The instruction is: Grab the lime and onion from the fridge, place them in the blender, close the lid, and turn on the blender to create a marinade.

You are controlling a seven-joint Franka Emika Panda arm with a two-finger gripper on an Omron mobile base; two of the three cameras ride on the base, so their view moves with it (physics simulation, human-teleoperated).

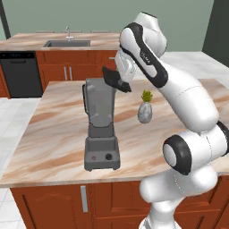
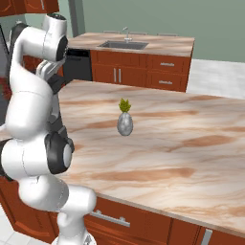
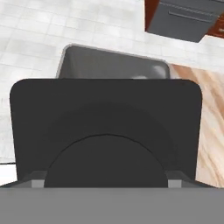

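Spotter: Lid report for you. The small black squarish lid (image 1: 117,79) with the raised round centre is off the blender, up in the air and tilted, at the upper right corner of the jar's rim.

Second: Where is it relative to your hand?

Spotter: Right in it. The white arm's two-finger gripper (image 1: 120,81) has its jaws spread wide and set against the lid's sides, pinching it. In your hand view the lid (image 3: 105,127) lies broad and dark just ahead of the gripper (image 3: 106,183), with a grey fingertip (image 3: 37,180) low on each side of the raised centre.

Second: And the jar beneath?

Spotter: The tall smoky see-through jar (image 1: 99,105) stands upright on its boxy dark grey blender (image 1: 102,154) base, with the red button (image 1: 94,157) and black knob (image 1: 108,156) facing you. From the hand, the jar's open mouth (image 3: 109,65) shows beyond the lid's far edge, uncovered. I cannot tell what is inside it.

Second: Anything close by?

Spotter: The blender sits on the marbled tan island counter (image 1: 53,143). A small grey vase with green leaves (image 1: 144,112) stands near its right side, apart from it; you also see the vase (image 2: 125,123) in your right base view.
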